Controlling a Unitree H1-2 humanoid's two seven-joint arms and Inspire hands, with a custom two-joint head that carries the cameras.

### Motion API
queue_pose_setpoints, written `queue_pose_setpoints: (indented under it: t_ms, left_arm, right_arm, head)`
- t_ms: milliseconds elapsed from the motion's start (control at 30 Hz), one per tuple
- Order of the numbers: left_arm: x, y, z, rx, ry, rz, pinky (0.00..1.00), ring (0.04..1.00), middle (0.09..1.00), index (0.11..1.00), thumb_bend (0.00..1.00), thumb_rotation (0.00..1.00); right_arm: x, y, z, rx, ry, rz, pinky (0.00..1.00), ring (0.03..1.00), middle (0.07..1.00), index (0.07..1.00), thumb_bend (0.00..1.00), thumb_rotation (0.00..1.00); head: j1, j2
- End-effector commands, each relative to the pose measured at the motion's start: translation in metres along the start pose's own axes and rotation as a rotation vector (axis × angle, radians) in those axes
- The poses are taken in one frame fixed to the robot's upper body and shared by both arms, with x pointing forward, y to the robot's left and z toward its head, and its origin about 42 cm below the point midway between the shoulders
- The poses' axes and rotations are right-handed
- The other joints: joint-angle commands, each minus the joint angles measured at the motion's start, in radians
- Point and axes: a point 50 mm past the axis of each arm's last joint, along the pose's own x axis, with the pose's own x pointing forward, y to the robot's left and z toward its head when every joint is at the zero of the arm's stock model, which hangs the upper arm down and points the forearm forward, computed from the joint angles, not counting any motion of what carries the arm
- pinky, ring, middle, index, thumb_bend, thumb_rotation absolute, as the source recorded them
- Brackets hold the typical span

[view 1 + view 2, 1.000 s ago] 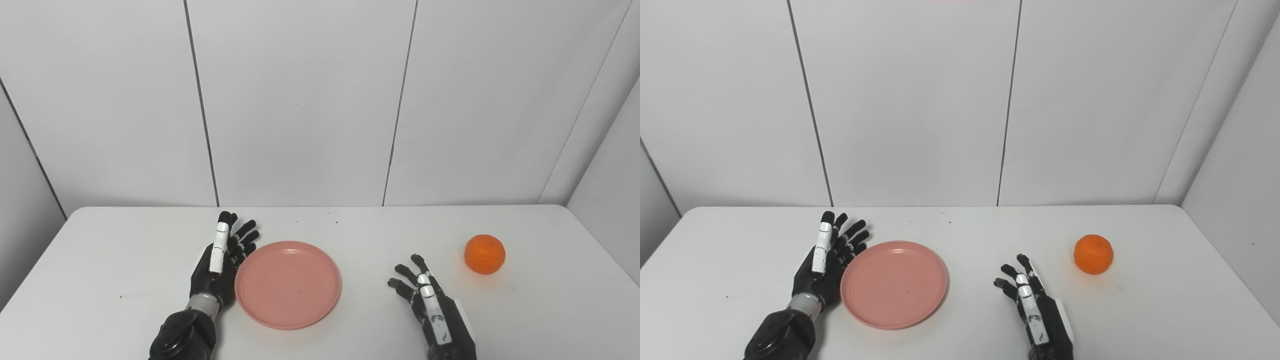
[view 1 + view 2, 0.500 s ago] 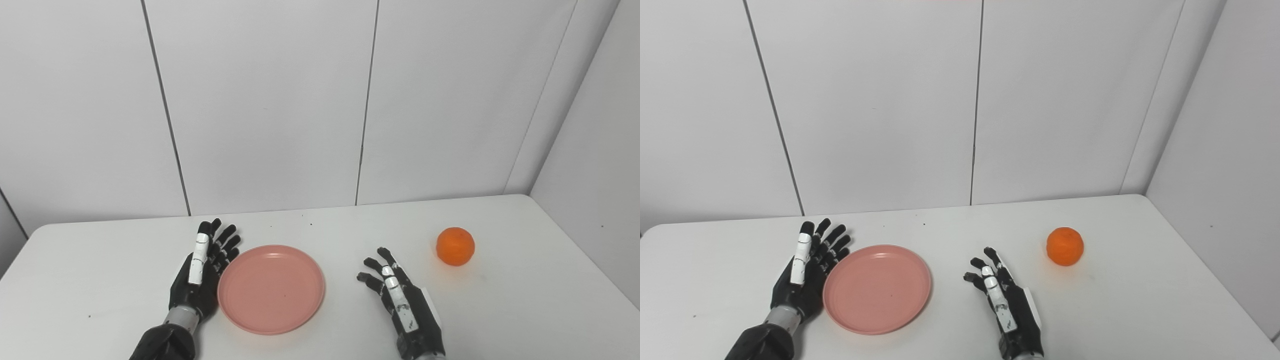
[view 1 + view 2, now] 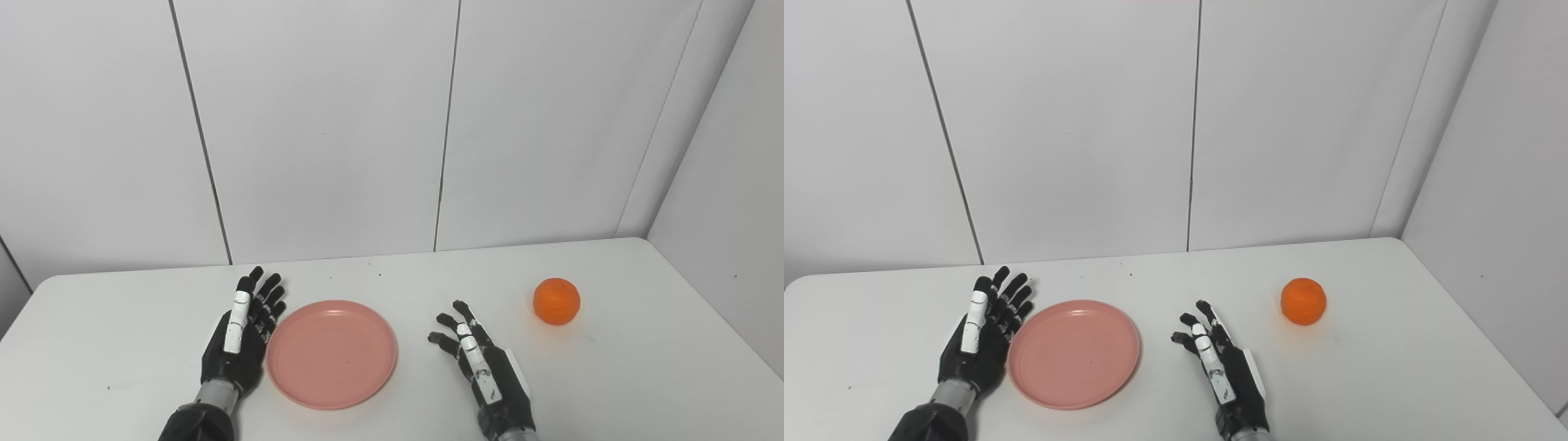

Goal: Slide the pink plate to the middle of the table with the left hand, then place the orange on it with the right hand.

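Observation:
A round pink plate lies flat on the white table, near its middle front. My left hand stands on edge just left of the plate, open, its fingers straight and beside the plate's rim. Whether it touches the rim I cannot tell. An orange sits alone on the table at the right. My right hand rests open to the right of the plate, fingers spread and pointing away from me, well short of the orange. Neither hand holds anything.
White wall panels rise behind the table's far edge. A side wall stands close to the table's right edge. Small dark specks dot the tabletop.
The camera has swung to the right, shifting the whole scene left. Since half a second ago my left hand has drawn slightly away from the plate and my right hand has edged left.

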Motion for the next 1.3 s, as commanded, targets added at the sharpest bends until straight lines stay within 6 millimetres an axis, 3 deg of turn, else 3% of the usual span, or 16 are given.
queue_pose_setpoints:
  t_ms: [0,67,267,400,500,600,900,1100,1267]
  left_arm:
    - [0.002,-0.002,-0.004,0.022,0.016,-0.005,1.00,0.972,0.957,1.000,0.77,0.76]
    - [0.003,-0.005,-0.008,0.025,0.018,-0.004,1.00,0.972,0.959,1.000,0.77,0.76]
    - [0.007,-0.008,-0.014,0.023,0.029,0.011,0.98,0.959,0.956,1.000,0.80,0.75]
    - [0.007,-0.008,-0.016,0.020,0.029,0.015,0.96,0.951,0.946,1.000,0.83,0.73]
    - [0.007,-0.009,-0.016,0.023,0.033,0.012,0.96,0.951,0.948,1.000,0.82,0.73]
    - [0.006,-0.010,-0.017,0.016,0.037,0.005,0.96,0.961,0.959,1.000,0.82,0.72]
    - [0.007,-0.012,-0.018,-0.003,0.053,0.009,0.95,0.956,0.955,1.000,0.80,0.72]
    - [0.006,-0.011,-0.018,0.011,0.057,0.004,0.95,0.955,0.961,1.000,0.78,0.73]
    - [0.006,-0.011,-0.018,0.007,0.062,0.009,0.96,0.958,0.960,1.000,0.78,0.73]
  right_arm:
    - [-0.005,-0.006,-0.001,-0.051,-0.060,-0.010,0.86,0.755,0.836,0.905,0.71,0.84]
    - [-0.007,-0.010,0.005,-0.112,-0.163,-0.032,0.83,0.730,0.815,0.912,0.66,0.79]
    - [-0.003,-0.019,0.050,-0.233,-0.405,-0.058,0.79,0.733,0.807,0.889,0.68,0.74]
    - [0.005,-0.029,0.085,-0.432,-0.437,-0.060,0.75,0.739,0.796,0.820,0.68,0.81]
    - [0.019,-0.044,0.120,-0.615,-0.462,-0.049,0.69,0.733,0.801,0.804,0.70,0.87]
    - [0.029,-0.054,0.144,-0.732,-0.516,-0.068,0.62,0.701,0.786,0.783,0.72,0.87]
    - [0.064,-0.081,0.208,-1.050,-0.677,-0.116,0.62,0.707,0.755,0.791,0.76,0.86]
    - [0.089,-0.099,0.236,-1.258,-0.694,-0.172,0.63,0.716,0.756,0.744,0.75,0.86]
    - [0.107,-0.114,0.245,-1.404,-0.628,-0.189,0.68,0.769,0.791,0.722,0.74,0.80]
  head:
    - [0.019,-0.010]
    - [0.034,-0.017]
    - [0.047,-0.033]
    - [0.045,-0.033]
    - [0.046,-0.027]
    - [0.052,-0.024]
    - [0.051,-0.021]
    - [0.050,-0.019]
    - [0.050,-0.019]
